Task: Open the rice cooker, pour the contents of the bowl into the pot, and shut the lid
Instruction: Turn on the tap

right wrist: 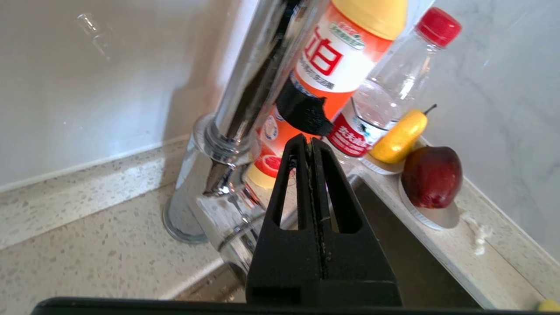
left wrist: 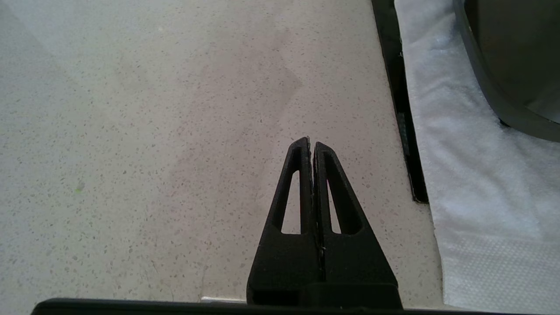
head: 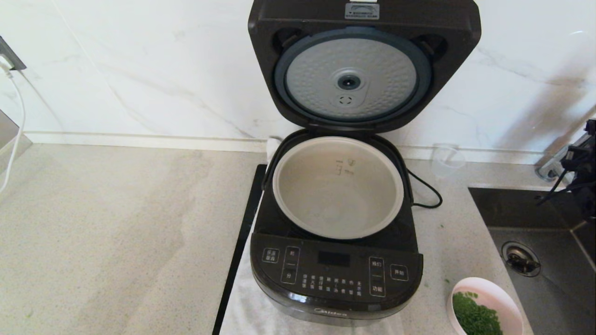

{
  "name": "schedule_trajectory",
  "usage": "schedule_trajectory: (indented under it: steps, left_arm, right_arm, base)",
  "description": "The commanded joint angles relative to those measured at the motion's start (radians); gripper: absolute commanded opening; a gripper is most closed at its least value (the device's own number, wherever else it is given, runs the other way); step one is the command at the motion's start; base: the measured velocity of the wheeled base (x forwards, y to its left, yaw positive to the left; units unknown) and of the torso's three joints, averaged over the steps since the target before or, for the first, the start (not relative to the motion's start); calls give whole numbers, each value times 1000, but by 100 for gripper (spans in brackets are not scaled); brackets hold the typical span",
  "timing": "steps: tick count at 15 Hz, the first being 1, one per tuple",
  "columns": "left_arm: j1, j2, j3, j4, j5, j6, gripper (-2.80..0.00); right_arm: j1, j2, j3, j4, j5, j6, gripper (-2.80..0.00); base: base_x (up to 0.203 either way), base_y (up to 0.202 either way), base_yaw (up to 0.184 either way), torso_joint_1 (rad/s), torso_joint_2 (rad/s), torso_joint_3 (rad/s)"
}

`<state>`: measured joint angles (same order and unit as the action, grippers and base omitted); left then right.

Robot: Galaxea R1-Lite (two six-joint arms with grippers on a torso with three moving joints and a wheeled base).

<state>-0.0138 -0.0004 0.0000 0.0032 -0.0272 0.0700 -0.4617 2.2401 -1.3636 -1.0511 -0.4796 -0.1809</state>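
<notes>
Bowl [head: 486, 307] near cooker [head: 336, 274]; lid [head: 363, 65] up; both my grippers, left [left wrist: 311, 144] and right [right wrist: 309, 140], pressed together, empty.

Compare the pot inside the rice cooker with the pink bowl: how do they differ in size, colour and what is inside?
The pot is much wider than the bowl. The pot is light grey-beige with level marks on its inner wall; the bowl is pale pink and plain. The pot looks empty, while the bowl holds chopped green herbs. The pot sits in the open rice cooker; the bowl stands on the counter beside it. Both are round and open-topped.
</notes>
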Motion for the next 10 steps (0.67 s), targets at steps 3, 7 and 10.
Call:
schedule_trajectory:
  steps: [3, 7, 10]
  left_arm:
    - [0, 0, 2, 0, 0, 1, -280]
    - [0, 0, 2, 0, 0, 1, -280]
    - [0, 0, 2, 0, 0, 1, -280]
  right_arm:
    - [2, 33, -45, -2, -2, -3, -280]
    - [2, 68, -82, 11, -4, -5, -280]
    - [0, 82, -82, 9, -4, -14, -280]
  base:
    - [0, 0, 0, 0, 0, 0]
    - [0, 0, 0, 0, 0, 0]
    - [0, 0, 0, 0, 0, 0]
